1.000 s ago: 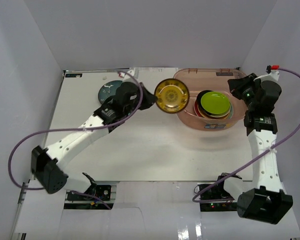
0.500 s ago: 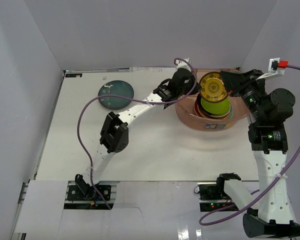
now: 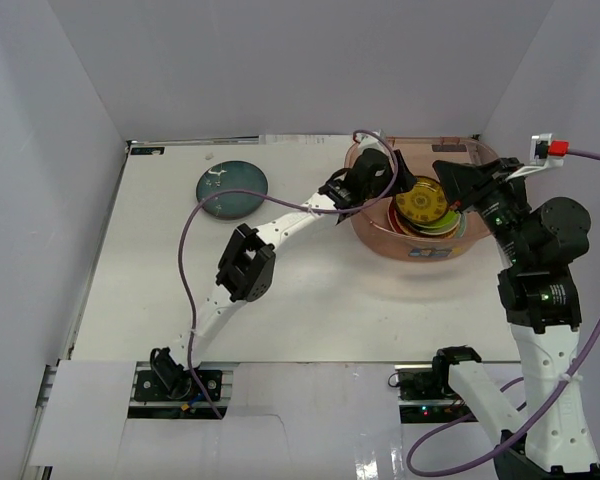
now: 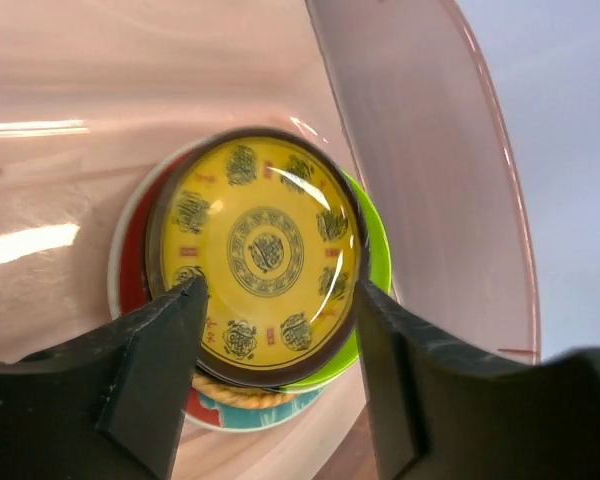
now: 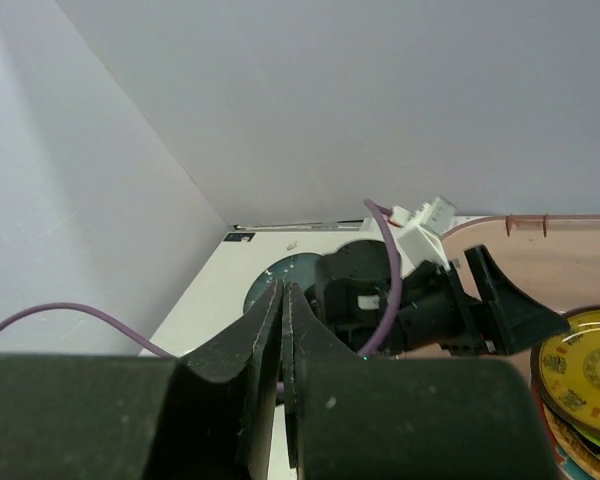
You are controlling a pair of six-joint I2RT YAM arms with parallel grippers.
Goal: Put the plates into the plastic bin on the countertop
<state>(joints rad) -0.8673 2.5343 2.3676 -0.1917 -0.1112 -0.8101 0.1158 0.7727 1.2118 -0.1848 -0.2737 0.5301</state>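
Since half a second ago the yellow plate (image 3: 425, 203) has dropped from standing on edge above the stack to lying flat on it, and the left claw (image 4: 280, 292) has gone from clamped to fingers apart. Near edge: both arm bases, with bare white countertop (image 3: 310, 300) ahead of them. Mid left, one teal plate (image 3: 232, 190) lies alone on the countertop, well apart from the bin (image 3: 373, 236). Far right, the bin holds the stack, with the yellow plate on top, a green plate (image 4: 376, 262) showing under its right edge, and red and white rims below. In the left wrist view the left fingers (image 4: 170, 340) straddle the yellow plate from above and it looks let go, resting on the stack. The right claw (image 5: 283, 300) is pressed together on nothing, hanging by the bin's right rim and pointing toward the left arm. Step: release of the yellow plate, looks about done. Next the left arm needs to lift straight up over the bin's wall (image 4: 410, 150), then swing left to the teal plate. Room: the two claws are close together over the bin, and the left cable loops near the rim. The stack sits near the right wall. There is plenty of open countertop on the left.
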